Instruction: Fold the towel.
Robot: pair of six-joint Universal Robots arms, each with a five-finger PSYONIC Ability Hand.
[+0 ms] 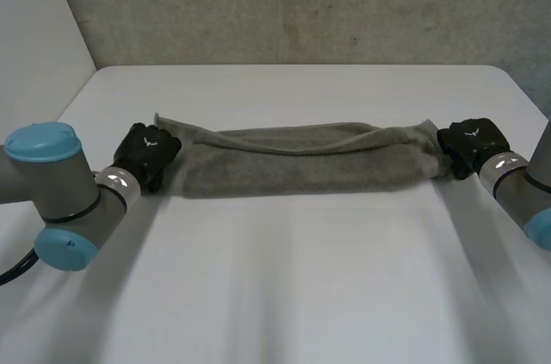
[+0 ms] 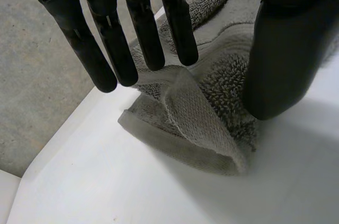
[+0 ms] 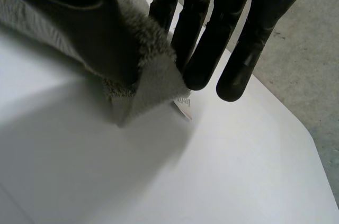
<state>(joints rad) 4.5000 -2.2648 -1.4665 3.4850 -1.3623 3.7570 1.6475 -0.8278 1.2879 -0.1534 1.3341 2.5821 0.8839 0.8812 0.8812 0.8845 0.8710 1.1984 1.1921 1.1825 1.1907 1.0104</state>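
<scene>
A grey towel, folded into a long band, lies across the white table. My left hand is at its left end. In the left wrist view the fingers are straight and spread above the end of the towel, and the thumb rests on the cloth beside a raised fold. My right hand is at the right end. There the towel's corner drapes over the thumb and the fingers close against it, pinching it slightly off the table.
A small white label hangs from the pinched corner. A grey floor shows beyond the table's far edge. Bare tabletop stretches in front of the towel, towards me.
</scene>
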